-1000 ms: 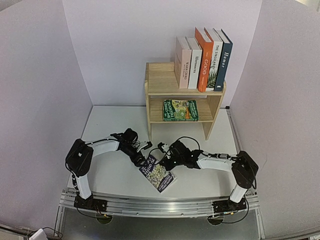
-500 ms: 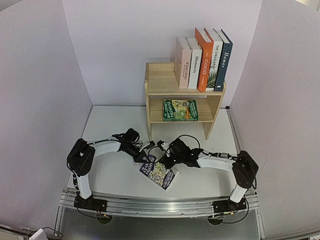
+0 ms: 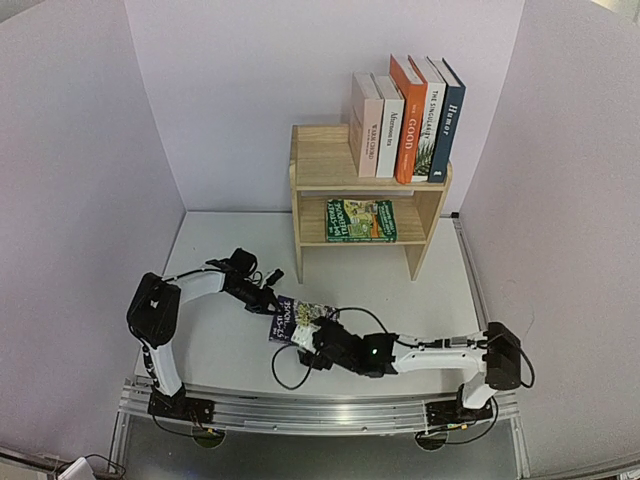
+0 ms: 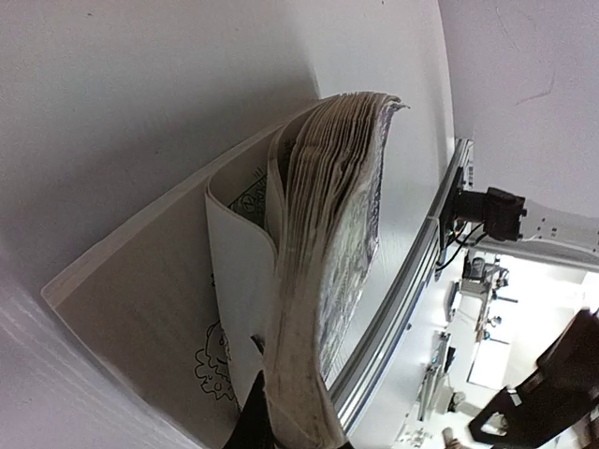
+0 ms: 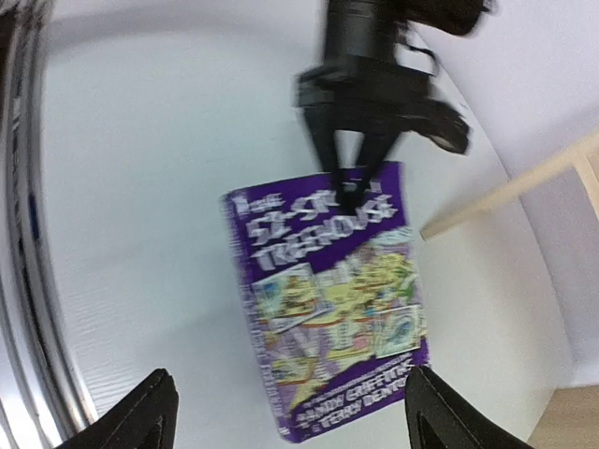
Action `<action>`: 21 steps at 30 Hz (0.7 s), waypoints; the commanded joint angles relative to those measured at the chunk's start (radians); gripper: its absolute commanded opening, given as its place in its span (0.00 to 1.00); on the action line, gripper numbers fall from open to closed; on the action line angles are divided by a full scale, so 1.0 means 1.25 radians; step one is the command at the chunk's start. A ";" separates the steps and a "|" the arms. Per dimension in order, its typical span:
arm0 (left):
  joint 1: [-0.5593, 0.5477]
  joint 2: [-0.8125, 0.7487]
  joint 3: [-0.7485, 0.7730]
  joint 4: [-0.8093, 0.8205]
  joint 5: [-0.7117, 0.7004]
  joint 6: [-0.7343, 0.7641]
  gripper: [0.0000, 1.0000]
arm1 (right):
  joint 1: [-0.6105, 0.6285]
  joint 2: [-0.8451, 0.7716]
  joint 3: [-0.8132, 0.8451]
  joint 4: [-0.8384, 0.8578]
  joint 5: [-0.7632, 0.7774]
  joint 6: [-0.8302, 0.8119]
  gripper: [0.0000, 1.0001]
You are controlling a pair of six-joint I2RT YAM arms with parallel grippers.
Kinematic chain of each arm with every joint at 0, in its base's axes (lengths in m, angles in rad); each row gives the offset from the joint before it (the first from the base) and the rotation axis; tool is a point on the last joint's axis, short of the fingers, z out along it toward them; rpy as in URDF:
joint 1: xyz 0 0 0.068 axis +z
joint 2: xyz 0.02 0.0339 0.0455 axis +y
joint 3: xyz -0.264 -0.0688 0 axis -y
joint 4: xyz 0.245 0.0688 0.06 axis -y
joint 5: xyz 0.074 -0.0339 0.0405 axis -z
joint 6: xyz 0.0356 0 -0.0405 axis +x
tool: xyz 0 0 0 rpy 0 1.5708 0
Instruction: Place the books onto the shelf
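A purple paperback (image 3: 297,320), one of the books, hangs just over the table in front of the shelf (image 3: 320,160). My left gripper (image 3: 272,302) is shut on its upper edge. In the left wrist view the paperback's fanned pages (image 4: 328,215) fill the frame and the left gripper (image 4: 290,432) pinches them at the bottom. In the right wrist view the purple cover (image 5: 328,299) is blurred, with the left gripper (image 5: 351,182) clamped at its top. My right gripper (image 5: 295,416) stands open just short of the book's lower end, holding nothing. Several books (image 3: 408,120) stand upright on the shelf's top tier. A green book (image 3: 360,220) lies flat on the lower tier.
The shelf's wooden leg (image 5: 524,178) shows right of the paperback. A metal rail (image 3: 320,410) runs along the table's near edge. White walls (image 3: 90,200) close in the left, back and right sides.
My right gripper let go of the purple paperback, opened and drew back toward the near edge. My left gripper shut on the book's upper edge and carried it slightly left.
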 commanded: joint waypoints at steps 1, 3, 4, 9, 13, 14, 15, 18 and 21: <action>0.024 -0.037 0.006 0.068 0.115 -0.138 0.00 | 0.113 0.136 0.028 -0.006 0.250 -0.251 0.81; 0.028 -0.025 0.008 0.073 0.125 -0.148 0.00 | 0.123 0.207 0.047 0.011 0.306 -0.277 0.80; 0.029 -0.019 0.008 0.073 0.127 -0.150 0.00 | 0.122 0.235 0.052 0.040 0.330 -0.293 0.81; 0.031 -0.009 0.011 0.072 0.137 -0.151 0.00 | 0.108 0.396 0.078 0.257 0.497 -0.435 0.83; 0.032 -0.007 0.010 0.074 0.141 -0.151 0.00 | 0.072 0.460 0.129 0.316 0.608 -0.435 0.82; 0.032 -0.005 0.012 0.073 0.143 -0.151 0.00 | 0.065 0.468 0.129 0.334 0.604 -0.433 0.81; 0.032 -0.002 0.013 0.073 0.145 -0.152 0.00 | 0.060 0.482 0.130 0.350 0.602 -0.436 0.81; 0.031 0.001 0.014 0.072 0.145 -0.153 0.00 | 0.039 0.517 0.135 0.403 0.628 -0.467 0.77; 0.032 0.000 0.014 0.071 0.145 -0.151 0.00 | 0.021 0.519 0.125 0.429 0.623 -0.456 0.49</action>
